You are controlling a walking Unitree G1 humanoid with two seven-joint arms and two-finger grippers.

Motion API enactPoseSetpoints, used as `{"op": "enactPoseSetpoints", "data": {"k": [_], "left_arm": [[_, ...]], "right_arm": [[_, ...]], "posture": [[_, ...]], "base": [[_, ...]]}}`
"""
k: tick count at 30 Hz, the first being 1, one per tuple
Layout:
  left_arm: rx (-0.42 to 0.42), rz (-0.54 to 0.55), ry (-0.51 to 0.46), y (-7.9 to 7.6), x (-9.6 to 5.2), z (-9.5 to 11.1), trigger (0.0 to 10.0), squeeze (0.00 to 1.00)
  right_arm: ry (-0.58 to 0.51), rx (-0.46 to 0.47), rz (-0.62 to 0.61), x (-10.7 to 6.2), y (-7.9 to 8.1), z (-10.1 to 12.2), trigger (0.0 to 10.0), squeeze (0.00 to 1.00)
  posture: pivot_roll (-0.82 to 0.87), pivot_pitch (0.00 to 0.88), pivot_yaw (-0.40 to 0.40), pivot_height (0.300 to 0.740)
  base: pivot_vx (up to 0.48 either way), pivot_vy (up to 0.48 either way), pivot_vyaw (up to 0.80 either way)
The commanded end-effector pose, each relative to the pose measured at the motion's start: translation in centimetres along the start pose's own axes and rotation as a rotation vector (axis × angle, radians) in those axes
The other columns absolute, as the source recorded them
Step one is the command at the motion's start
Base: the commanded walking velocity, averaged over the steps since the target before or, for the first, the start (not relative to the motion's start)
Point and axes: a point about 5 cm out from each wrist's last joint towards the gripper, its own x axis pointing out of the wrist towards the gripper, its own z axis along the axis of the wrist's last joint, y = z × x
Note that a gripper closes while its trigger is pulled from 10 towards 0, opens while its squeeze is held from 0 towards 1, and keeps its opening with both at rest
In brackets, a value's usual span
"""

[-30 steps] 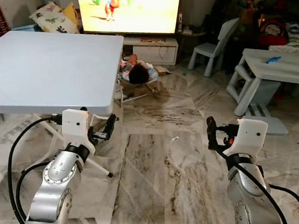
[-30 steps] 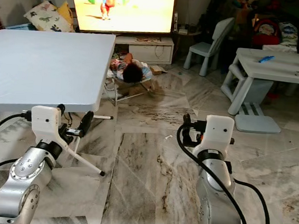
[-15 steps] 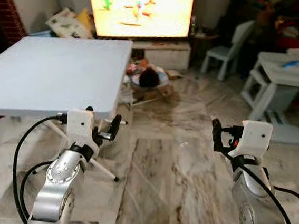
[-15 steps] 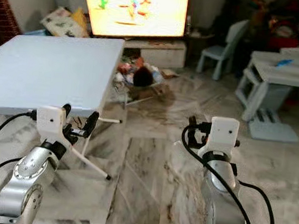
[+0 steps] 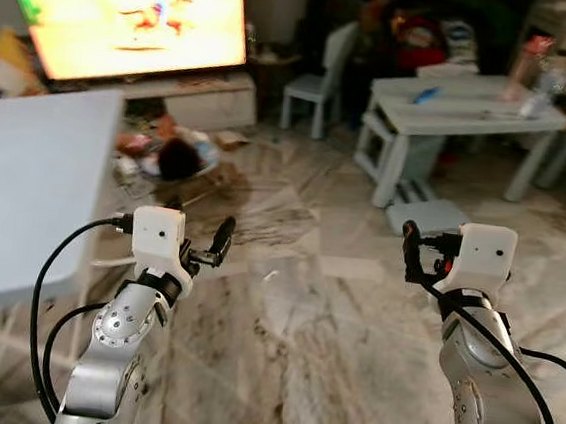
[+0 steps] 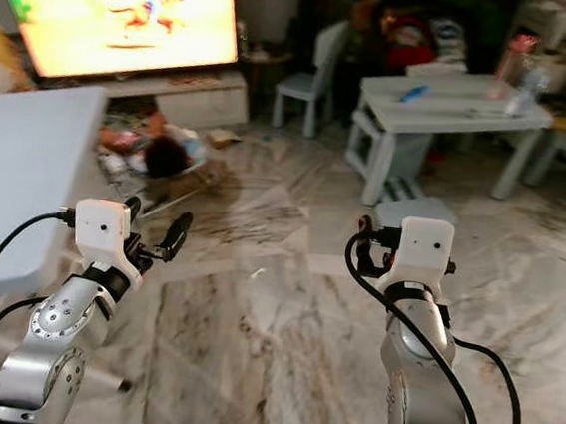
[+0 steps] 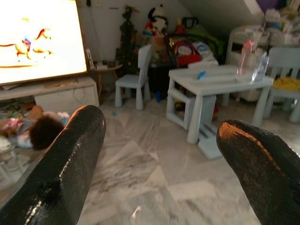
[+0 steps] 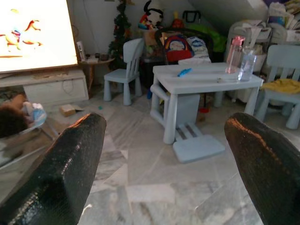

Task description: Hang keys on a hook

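Both pincers, left pincer (image 7: 159,154) and right pincer (image 8: 164,159), hang spread above marble floor (image 5: 322,326).

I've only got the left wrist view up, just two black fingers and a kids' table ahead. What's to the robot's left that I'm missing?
Observer: A large white table stands close on the robot's left, its edge beside the left end effector.
Operator: And the right end effector, is it holding anything?
Observer: No. The right end effector is open, with floor showing between its fingers.
Operator: Anything on the floor ahead?
Observer: A small white scrap lies on the marble floor between the arms.
Operator: Any keys or hook?
Observer: I can make out neither.
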Motion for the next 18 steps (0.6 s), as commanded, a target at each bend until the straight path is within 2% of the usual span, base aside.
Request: {"op": "enactPoseSetpoints", "data": {"k": [1, 18], "left_arm": [[0.01, 0.028, 0.011, 0.92, -0.29, -0.12, 10.0, 0.0], [-0.004, 0.037, 0.02, 0.62, 0.06, -0.53, 10.0, 0.0]], "right_arm": [[-0.002, -0.004, 0.04, 0.07, 1.03, 0.06, 10.0, 0.0], [-0.01, -0.03, 0.092, 0.52, 1.4, 0.39, 10.0, 0.0]], "posture": [[-0.02, 0.0, 0.042, 0.74], [-0.03, 0.0, 0.013, 0.74]], "base": [[0.442, 0.0, 0.0], [0.397, 0.0, 0.0]]}}
